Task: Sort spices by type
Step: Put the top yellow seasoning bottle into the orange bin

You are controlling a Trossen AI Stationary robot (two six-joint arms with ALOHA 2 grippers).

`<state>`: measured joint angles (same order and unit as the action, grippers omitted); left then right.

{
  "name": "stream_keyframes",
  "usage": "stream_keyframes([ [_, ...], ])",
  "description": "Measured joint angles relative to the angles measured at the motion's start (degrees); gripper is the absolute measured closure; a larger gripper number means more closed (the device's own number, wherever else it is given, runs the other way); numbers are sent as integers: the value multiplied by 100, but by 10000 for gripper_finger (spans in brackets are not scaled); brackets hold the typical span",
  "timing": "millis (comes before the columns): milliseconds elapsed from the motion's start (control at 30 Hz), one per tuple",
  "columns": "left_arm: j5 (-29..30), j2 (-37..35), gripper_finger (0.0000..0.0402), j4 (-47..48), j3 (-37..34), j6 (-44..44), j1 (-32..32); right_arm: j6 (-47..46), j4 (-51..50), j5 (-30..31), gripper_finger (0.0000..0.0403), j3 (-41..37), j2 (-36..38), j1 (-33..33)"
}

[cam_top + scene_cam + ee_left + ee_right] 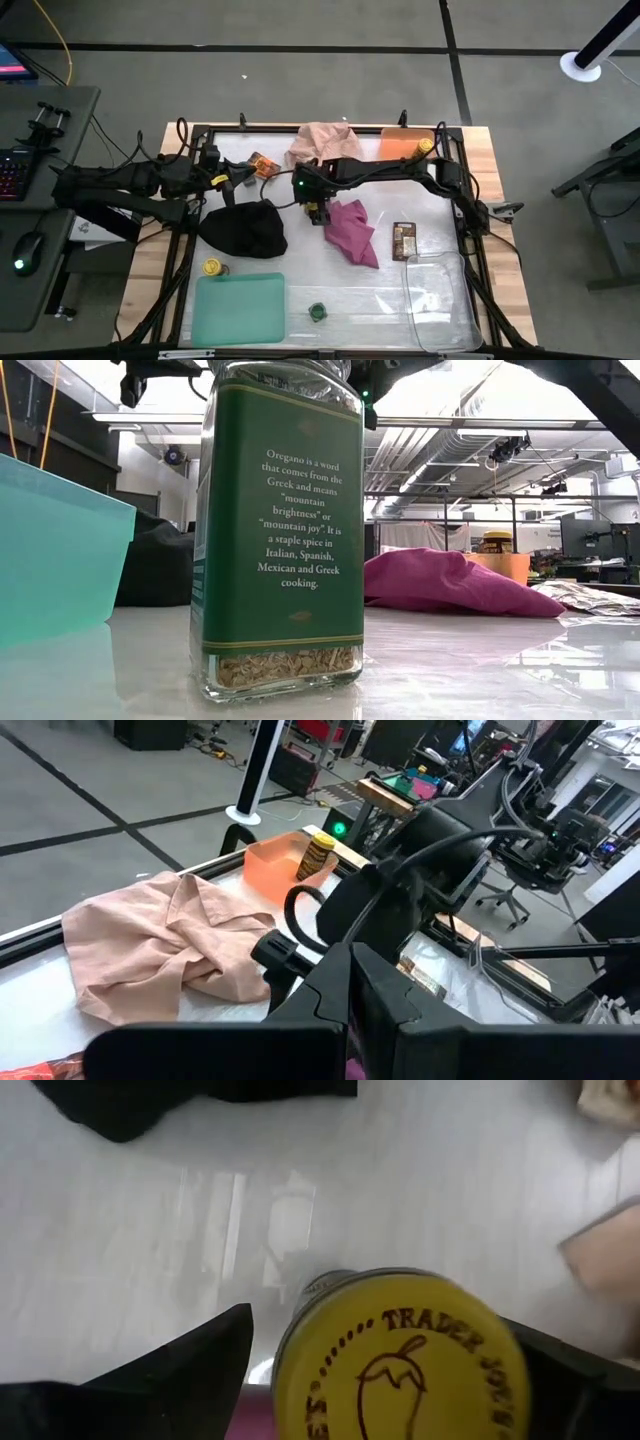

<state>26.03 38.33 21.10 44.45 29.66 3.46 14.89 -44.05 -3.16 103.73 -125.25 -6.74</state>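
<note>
My right gripper (315,210) hangs over the table's middle beside the magenta cloth (352,232), pointing down and closing on a yellow-lidded jar (400,1355). My left gripper (240,180) waits shut near the far left, next to an orange packet (262,165) lying flat. A second yellow-lidded jar (212,267) stands by the green tray (240,308). A third (425,147) stands in the orange tray (400,145). One green-lidded oregano jar (318,312) stands near the near edge and fills the low view (280,530). A brown packet (404,240) lies flat right of the magenta cloth. The other green-lidded jar is out of view. My right gripper comes at the yellow-lidded jar from above, one finger (200,1360) on each side of it below the lid (330,1370). The lid hides any places of contact. The jar stays upright; whether its base is off the table I cannot tell.
A black cloth (245,228) lies left of the middle and a pink cloth (322,140) at the far edge. A clear tray (440,290) sits at the near right. The green-lidded oregano jar stands between the green tray and the clear tray.
</note>
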Motion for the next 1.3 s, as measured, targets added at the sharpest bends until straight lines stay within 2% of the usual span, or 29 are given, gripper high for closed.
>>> stream_keyframes([
  [133,1,2,402,2,0,14,0,-135,70,9,105,4,22,2],
  [300,10,4,402,2,0,14,-11,-399,-75,54,199,2,22,2],
  [433,8,19,402,2,0,18,-11,-734,-409,-164,197,-8,255,2],
  [567,8,82,402,4,0,-193,-11,-1167,-877,-160,197,-5,902,9],
  [667,-23,219,402,-50,-2,-633,-11,-1885,-1364,-113,197,0,1490,40],
  [767,-67,498,401,-305,-2,-974,-24,-2682,-1955,237,197,2,2060,223],
  [900,-780,1039,402,-831,-2,-1426,-190,-3741,-3027,578,197,13,2566,829],
  [1067,-1658,1768,401,-1660,-5,-1407,-324,-5075,-4331,1642,197,2,2903,1508],
  [1167,-2161,2058,402,-2210,-7,-1118,-334,-5472,-4617,1983,197,-84,3104,1469],
  [1300,-2539,2281,402,-2754,-6,-564,-168,-5434,-4232,2029,197,-1077,3765,844],
])
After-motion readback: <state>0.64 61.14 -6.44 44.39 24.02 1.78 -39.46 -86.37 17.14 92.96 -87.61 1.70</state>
